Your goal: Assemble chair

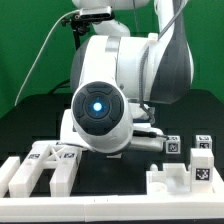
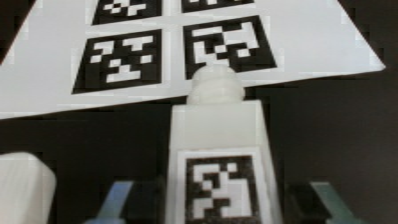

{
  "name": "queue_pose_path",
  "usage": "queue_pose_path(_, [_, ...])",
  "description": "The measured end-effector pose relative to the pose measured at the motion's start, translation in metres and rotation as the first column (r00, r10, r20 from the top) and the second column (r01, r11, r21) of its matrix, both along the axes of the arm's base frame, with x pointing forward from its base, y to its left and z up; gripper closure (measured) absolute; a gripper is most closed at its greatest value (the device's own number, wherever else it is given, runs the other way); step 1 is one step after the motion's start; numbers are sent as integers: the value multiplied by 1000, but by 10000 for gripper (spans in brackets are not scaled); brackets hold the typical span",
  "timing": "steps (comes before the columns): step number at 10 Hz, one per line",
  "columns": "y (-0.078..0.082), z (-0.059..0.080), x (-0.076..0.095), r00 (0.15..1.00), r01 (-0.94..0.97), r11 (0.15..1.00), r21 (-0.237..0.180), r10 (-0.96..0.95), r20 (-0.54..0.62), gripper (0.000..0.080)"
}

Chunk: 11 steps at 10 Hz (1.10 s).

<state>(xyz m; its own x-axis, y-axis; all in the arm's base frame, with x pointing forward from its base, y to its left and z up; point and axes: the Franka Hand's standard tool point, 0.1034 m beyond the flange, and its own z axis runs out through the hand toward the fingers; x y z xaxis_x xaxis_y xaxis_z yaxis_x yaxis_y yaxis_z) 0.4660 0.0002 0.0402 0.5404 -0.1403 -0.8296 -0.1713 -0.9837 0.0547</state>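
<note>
Gripper point(image 2: 217, 205) partly closed, its 2 fingers point(image 2: 119, 200) gripping either side of 1 tagged leg bar point(image 2: 221, 140), peg end at the marker board point(image 2: 54, 90) edge, exterior view from its front: tagged chair parts point(image 1: 45, 160) on the black table point(image 1: 40, 115), robot arm point(image 1: 110, 90) at centre, tagged blocks point(image 1: 185, 160).

Bright, even light, whites washed out along the near edge of the black table point(image 1: 30, 115), wrist view softly blurred, tags point(image 2: 128, 60) smeared, both pictures coarsely grained.
</note>
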Motion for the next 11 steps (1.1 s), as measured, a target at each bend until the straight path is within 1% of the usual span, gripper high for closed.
queue_pose_path(1, [9, 30, 23, 998, 30, 999, 22, -32, 63, 514])
queue_pose_path(2, [10, 54, 36, 989, 76, 996, 47, -81, 120, 512])
queue_pose_path(3, [7, 65, 38, 988, 84, 996, 41, -89, 126, 512])
queue_pose_path(4, [1, 66, 36, 989, 80, 996, 34, -83, 121, 512])
queue_pose_path(7, [3, 64, 39, 987, 88, 996, 28, -91, 130, 512])
queue_pose_path(8, [20, 63, 53, 976, 101, 995, 14, -102, 190, 512])
queue_pose_path(9, [41, 72, 65, 967, 126, 992, 3, -123, 222, 512])
queue_pose_path(10, [52, 80, 83, 954, 135, 991, -4, -129, 271, 512])
queue_pose_path(11, [52, 84, 89, 949, 133, 991, -2, -127, 287, 512])
